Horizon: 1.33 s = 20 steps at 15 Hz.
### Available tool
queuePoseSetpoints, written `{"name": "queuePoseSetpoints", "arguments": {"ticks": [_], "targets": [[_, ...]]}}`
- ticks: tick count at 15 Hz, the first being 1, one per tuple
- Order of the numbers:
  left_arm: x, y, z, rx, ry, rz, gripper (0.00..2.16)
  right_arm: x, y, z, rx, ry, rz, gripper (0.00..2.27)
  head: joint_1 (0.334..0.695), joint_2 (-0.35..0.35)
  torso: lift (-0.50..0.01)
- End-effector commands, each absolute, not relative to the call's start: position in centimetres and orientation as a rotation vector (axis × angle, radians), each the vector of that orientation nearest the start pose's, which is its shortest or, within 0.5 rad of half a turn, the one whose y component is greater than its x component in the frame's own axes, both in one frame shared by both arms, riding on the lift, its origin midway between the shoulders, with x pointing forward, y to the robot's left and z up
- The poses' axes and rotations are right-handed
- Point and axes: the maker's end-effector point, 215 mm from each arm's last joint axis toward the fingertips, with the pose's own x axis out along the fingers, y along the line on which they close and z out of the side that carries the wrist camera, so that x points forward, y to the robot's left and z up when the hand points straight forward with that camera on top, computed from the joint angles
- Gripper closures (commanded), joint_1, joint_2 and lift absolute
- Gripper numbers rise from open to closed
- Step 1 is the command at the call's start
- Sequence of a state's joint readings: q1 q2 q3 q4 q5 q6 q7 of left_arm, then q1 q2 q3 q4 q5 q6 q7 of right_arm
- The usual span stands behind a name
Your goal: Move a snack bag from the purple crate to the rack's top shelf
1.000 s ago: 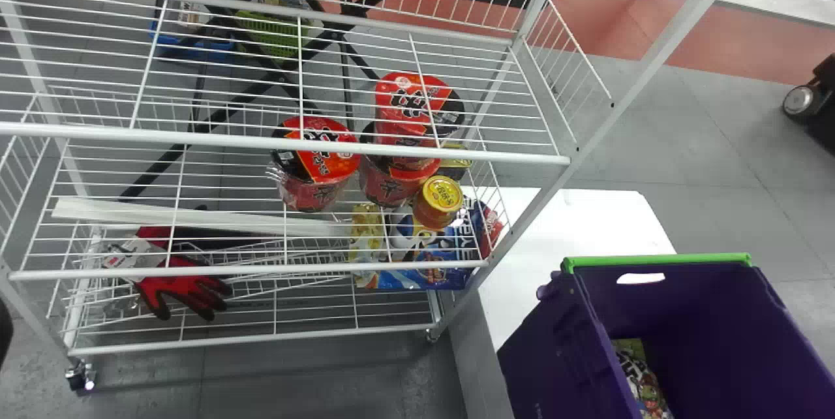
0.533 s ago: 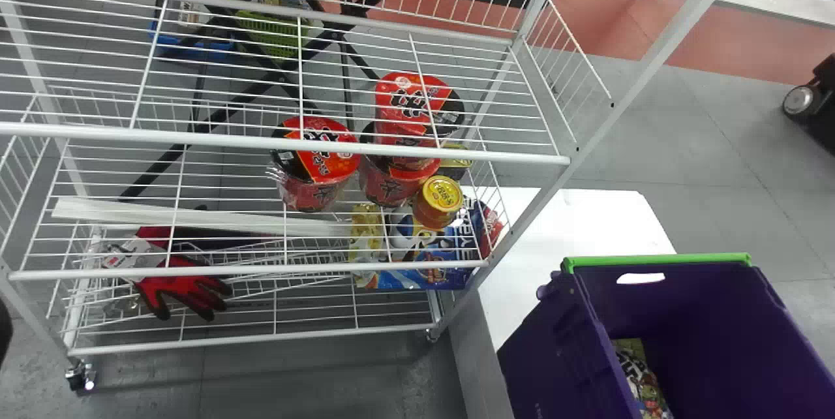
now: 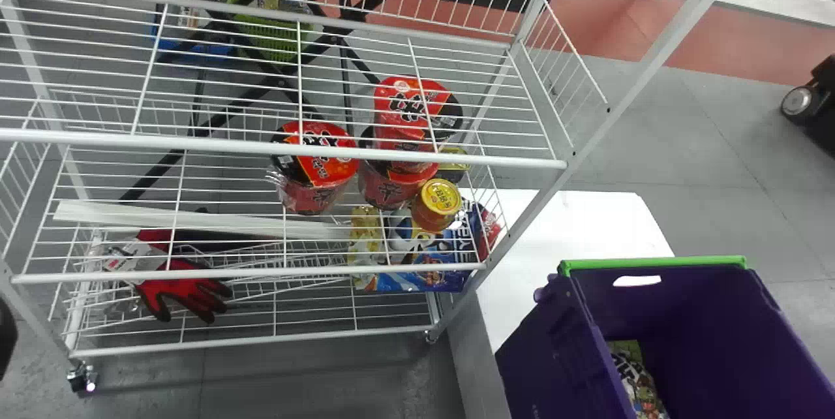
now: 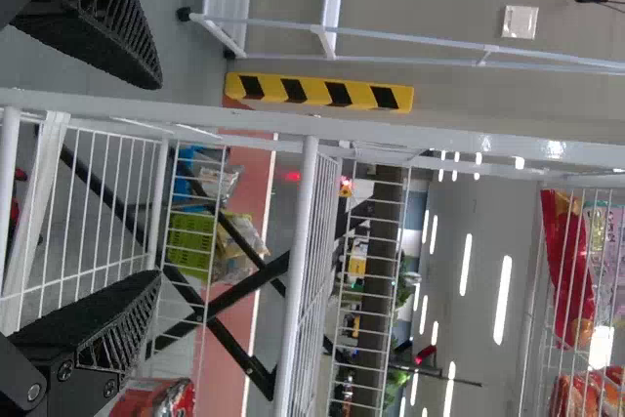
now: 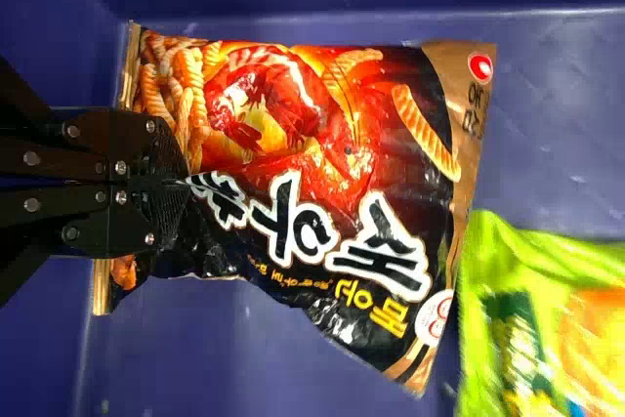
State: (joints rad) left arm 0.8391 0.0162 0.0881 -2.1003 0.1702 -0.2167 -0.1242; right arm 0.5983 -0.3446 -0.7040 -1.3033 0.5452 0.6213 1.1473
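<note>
In the right wrist view, my right gripper (image 5: 184, 183) is shut on one end of an orange-and-black snack bag (image 5: 322, 173), which is pinched into a fold inside the purple crate (image 5: 566, 75). The head view has the crate (image 3: 678, 308) at the lower right, with a patterned bag (image 3: 634, 380) low inside. White wire shelves of the rack (image 3: 280, 149) stand to the left. The left wrist view shows my left gripper (image 4: 161, 178) open and empty beside the rack (image 4: 439, 139); red bags (image 4: 566, 271) sit on a higher shelf.
A green bag (image 5: 537, 329) lies beside the held one. Red noodle cups (image 3: 319, 168), a yellow-lidded can (image 3: 438, 203) and red gloves (image 3: 182, 285) occupy lower shelves. A white table (image 3: 574, 223) adjoins the rack; a dark shape (image 3: 5, 337) shows at the left edge.
The head view has shifted very slightly. The dark shape at its left edge reaches a little farther in; rack items and crate otherwise look the same.
</note>
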Motion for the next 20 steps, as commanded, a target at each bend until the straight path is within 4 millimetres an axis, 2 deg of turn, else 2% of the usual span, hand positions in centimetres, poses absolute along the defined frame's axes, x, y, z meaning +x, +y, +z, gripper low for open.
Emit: {"name": "queuePoseSetpoints", "arguments": {"ticks": [1,20], "targets": [[33.4,25.5,-37.2,-0.095,0.085,-0.032,0.14,-1.1,-57.8,-64.3,0.079,1.588,0.127,1.53,0.695,-0.350,-0.430],[33.0,25.1,-36.4,-0.097,0.081,-0.026,0.14,1.5,-59.5,-62.8,0.011,1.558,0.100,1.53,0.695,-0.350,-0.354]]}}
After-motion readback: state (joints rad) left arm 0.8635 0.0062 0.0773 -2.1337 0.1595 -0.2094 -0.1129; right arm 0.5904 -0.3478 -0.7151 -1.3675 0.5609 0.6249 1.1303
